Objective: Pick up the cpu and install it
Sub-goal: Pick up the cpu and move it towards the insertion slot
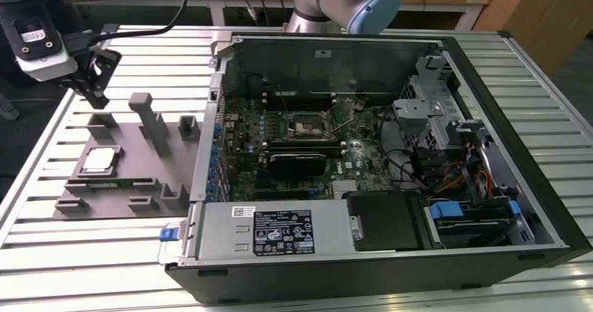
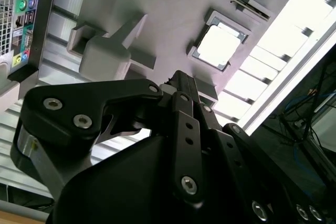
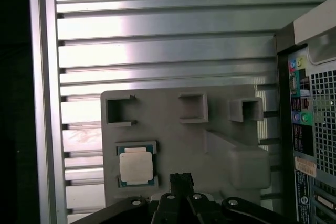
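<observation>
cpu (image 1: 98,160) lies in tray (image 1: 139,165) pocket (exterior view's left, open tabletop (image 1: 37,194) beside); hand (image 1: 96,103) clenched empty, above, apart.

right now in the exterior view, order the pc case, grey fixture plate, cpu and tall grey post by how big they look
1. pc case
2. grey fixture plate
3. tall grey post
4. cpu
</observation>
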